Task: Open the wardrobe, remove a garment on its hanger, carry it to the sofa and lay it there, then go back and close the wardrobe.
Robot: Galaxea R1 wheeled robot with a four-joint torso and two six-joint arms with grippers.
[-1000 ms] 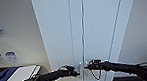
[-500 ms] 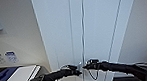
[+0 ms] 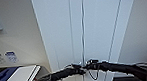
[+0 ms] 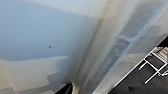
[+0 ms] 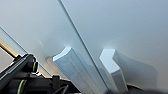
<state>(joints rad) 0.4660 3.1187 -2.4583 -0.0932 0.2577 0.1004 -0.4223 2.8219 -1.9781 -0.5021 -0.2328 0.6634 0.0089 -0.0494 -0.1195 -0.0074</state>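
Both claws – left gripper [image 3: 79, 69], right gripper [image 3: 88, 66] – at wardrobe [image 3: 98, 29] handles [image 5: 72, 67], doors shut; claw state unclear. Risk: off-centre pull, handle slips.

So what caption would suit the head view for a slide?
Two black robot arms reach together toward the centre seam of the tall white panelled wardrobe, its doors shut.

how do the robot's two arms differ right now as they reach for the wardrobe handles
The left arm comes in low from the left side of the head view; the right arm comes in from the right and sits a little higher. A looped cable hangs under the right arm's tip, none under the left's. Both are dark and meet at the centre seam of the wardrobe, beside its handles.
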